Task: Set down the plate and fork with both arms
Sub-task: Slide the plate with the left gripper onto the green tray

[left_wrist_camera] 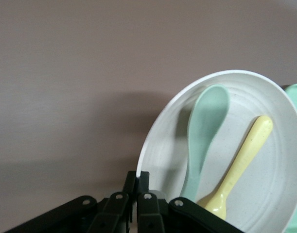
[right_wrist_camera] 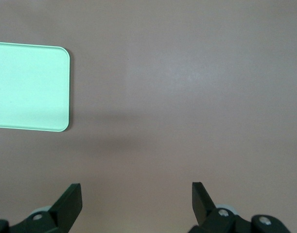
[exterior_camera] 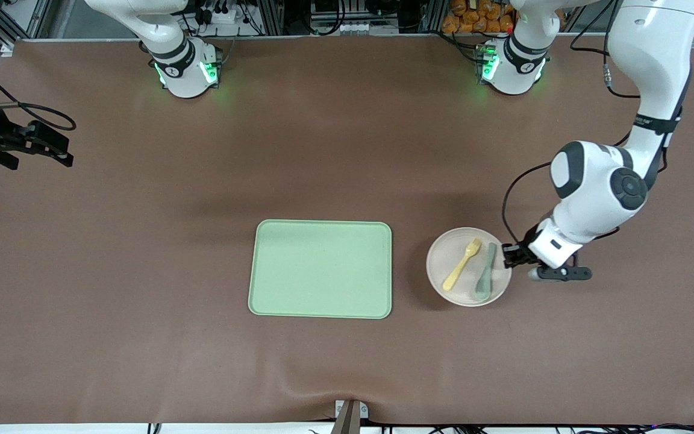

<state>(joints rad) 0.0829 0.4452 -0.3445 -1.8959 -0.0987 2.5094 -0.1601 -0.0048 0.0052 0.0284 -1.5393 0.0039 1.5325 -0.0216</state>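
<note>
Front view | left gripper (exterior_camera: 508, 254) clamped on plate (exterior_camera: 443, 265) rim | right gripper (exterior_camera: 52, 150) spread apart | no legible writing

We see bare tabletop (exterior_camera: 142, 271) around the tray (exterior_camera: 321, 268), whose surface carries nothing. The plate (exterior_camera: 443, 259) sits just beside the tray, leaving a narrow gap, with the left end effector (exterior_camera: 511, 256) clamped on its rim.

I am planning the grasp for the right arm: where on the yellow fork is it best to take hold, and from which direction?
Probably the handle end of the fork, from above: it lies flat in the plate beside the spoon, handle toward the front camera, and the left gripper pinches the rim at the spoon's side.
</note>
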